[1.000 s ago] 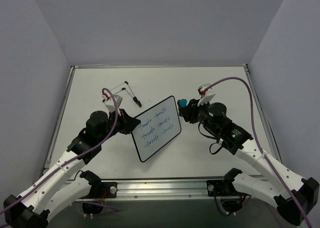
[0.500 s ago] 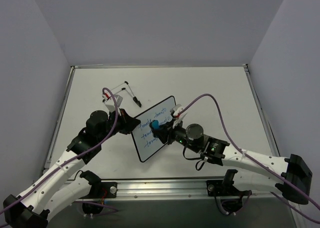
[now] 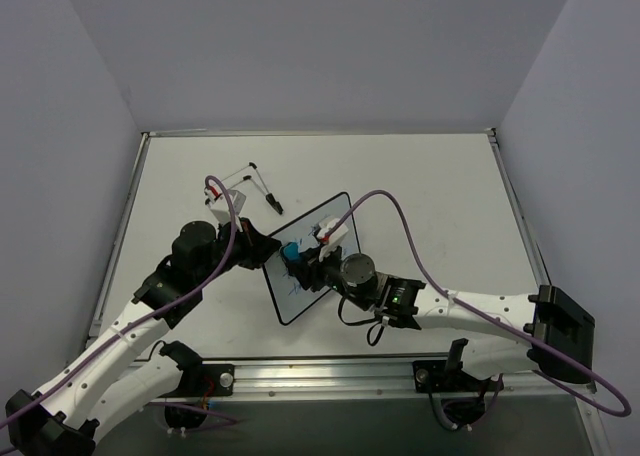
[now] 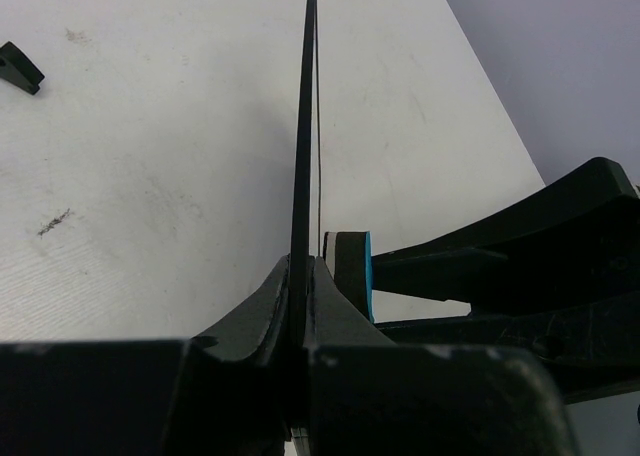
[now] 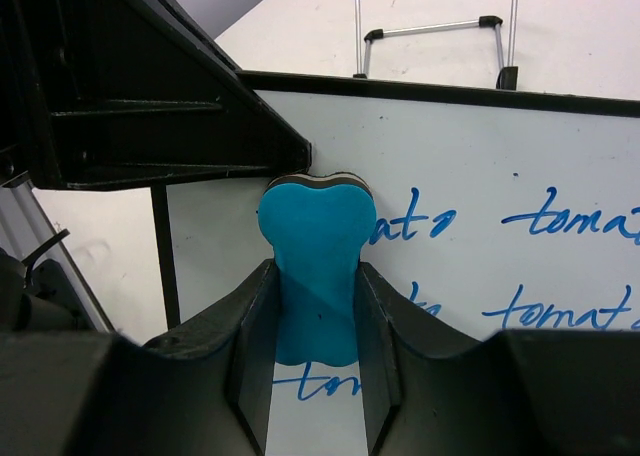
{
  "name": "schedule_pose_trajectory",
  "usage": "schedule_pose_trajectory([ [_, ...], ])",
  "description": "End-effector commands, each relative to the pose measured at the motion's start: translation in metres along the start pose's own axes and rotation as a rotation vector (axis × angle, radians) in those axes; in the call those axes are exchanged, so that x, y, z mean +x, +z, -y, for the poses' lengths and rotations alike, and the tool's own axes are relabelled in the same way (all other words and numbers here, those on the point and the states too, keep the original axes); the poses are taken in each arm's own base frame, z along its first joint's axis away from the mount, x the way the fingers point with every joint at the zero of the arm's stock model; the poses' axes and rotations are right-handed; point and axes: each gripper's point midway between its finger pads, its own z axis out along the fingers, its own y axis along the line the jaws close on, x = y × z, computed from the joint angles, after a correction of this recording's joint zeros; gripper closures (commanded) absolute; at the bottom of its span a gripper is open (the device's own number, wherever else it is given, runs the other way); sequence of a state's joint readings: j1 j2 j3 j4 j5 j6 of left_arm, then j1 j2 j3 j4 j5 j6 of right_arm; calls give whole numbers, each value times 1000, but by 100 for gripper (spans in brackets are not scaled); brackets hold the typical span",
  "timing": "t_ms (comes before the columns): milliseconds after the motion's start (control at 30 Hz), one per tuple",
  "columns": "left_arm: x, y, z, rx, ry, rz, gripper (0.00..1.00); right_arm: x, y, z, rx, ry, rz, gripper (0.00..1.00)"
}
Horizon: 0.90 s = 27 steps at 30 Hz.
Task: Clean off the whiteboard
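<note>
**Wiping under way, most of the writing not yet removed**

The small white rectangular whiteboard with the thin black frame (image 3: pixel 298 298) is near the middle of the white table (image 3: pixel 420 176), between the two arms. It does not lie flat. The left wrist view shows it almost edge-on, and its written face is turned toward the right arm.

The left claw (image 4: pixel 300 276) is closed on the near edge of the whiteboard, with the frame pinched between its two fingers, so it works as a holder. The right claw (image 5: pixel 315 286) is closed on a small blue eraser block with a dark felt side (image 5: pixel 317 236). Its fingers press both flanks of the block with no gap visible. The felt side seems to touch the board face close to the left claw, at the start of the lines of blue handwriting (image 5: pixel 560 216).

I judge that the wiping step is in hand. Several words remain readable beside the eraser, and one blue stroke shows under it. The next move probably calls for the eraser to stay pressed on the board and sweep along each line toward the far side. Meanwhile the left claw must hold firm, because the push may tip or turn the board.
</note>
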<state>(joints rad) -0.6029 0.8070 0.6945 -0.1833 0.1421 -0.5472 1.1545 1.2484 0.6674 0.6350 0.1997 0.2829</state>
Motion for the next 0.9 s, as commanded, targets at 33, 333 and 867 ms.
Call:
schedule_pose_trajectory([
  [33,6,-5,1,-7,19,-44,98,-42,8,-15,-15,16,119,92],
  [333,4,-9,10,34,21,-45,98,-11,17,-8,13,-12,46,92],
  [867,5,-9,14,56,11,-47,98,2,15,-46,-117,-49,-47,95],
])
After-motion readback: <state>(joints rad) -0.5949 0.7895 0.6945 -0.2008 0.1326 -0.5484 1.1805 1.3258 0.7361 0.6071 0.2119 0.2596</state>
